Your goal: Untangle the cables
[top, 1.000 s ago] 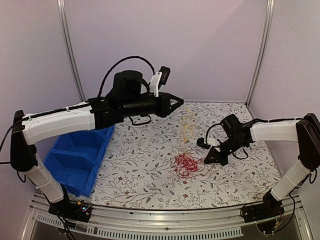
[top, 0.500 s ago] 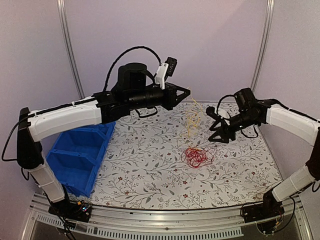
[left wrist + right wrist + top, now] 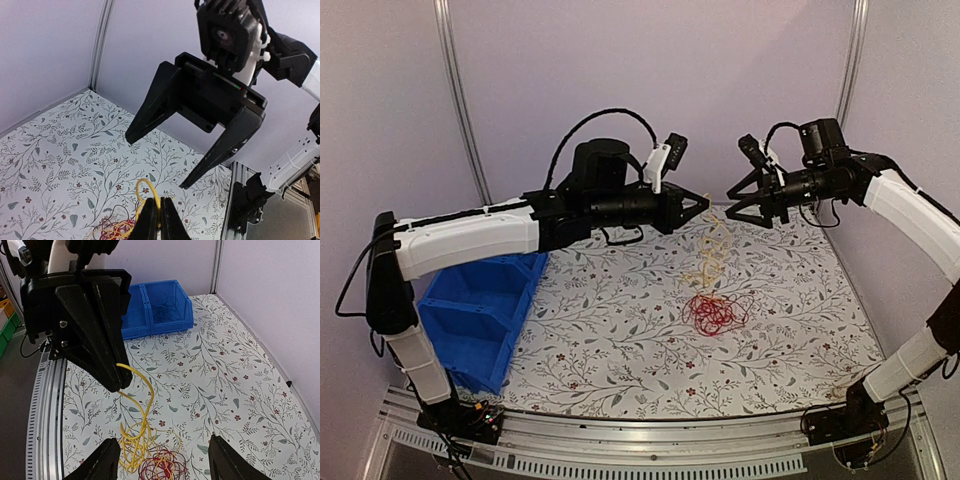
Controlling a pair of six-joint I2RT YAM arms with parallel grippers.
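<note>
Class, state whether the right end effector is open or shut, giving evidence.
Open. The right end effector has its fingers spread wide apart.

the left gripper [image 3: 705, 205] and the right gripper [image 3: 733, 208] face each other tip to tip above the far half of the table [image 3: 600, 345], with a narrow gap between them. a yellow cable [image 3: 710, 250] hangs from the closed left jaws toward the red clump [image 3: 717, 313], obstructing passage below that gap. the blue bin [image 3: 470, 315] occupies the left side. the near strip of table offers free passage.
</note>
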